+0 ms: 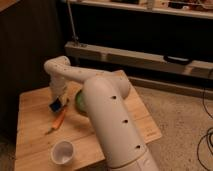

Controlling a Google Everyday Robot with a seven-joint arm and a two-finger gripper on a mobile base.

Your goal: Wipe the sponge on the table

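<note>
My claw (58,101) is clamped on the blue sponge (54,106), low on the counter (30,131) just beside the carrot (59,119); it looks light and squashy, so I judge a hold across its narrow middle best.

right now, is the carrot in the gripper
No, the carrot lies on the table, while the gripper beside it is shut on the sponge.
</note>
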